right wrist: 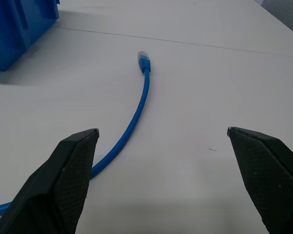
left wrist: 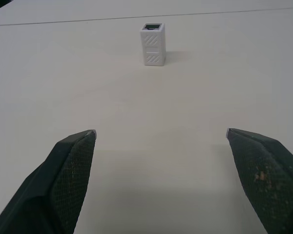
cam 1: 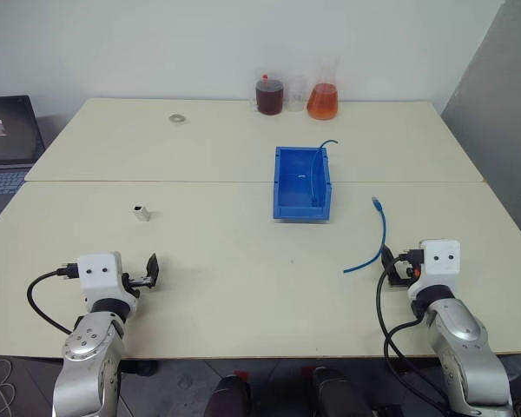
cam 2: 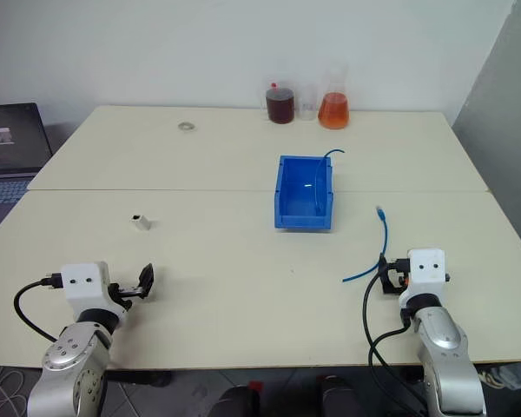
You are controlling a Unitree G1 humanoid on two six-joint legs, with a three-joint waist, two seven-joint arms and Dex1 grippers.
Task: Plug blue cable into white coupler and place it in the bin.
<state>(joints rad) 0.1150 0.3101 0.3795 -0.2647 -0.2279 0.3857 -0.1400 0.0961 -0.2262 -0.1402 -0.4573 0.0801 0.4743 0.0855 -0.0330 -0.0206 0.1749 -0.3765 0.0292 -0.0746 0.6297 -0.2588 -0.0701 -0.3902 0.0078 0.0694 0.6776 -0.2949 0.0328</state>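
Observation:
The blue cable (cam 1: pixel 381 233) lies loose on the table at the right, its clear plug (right wrist: pixel 143 59) pointing away from me. Just right of its near end, my right gripper (right wrist: pixel 162 130) stands open and empty, with the cable running past its left finger. The white coupler (left wrist: pixel 153 44) stands alone on the table at the left, socket up. Some way short of it my left gripper (left wrist: pixel 161 132) is open with nothing in it. The bin (cam 1: pixel 300 211) sits in the middle of the table, beyond both grippers.
Another thin blue cord (cam 1: pixel 327 143) arches over the bin's far rim. At the table's back edge stand a dark jar (cam 1: pixel 269 94) and an orange flask (cam 1: pixel 323 99); a small metal ring (cam 1: pixel 177 118) lies back left. A laptop (cam 1: pixel 4 139) sits off the left side.

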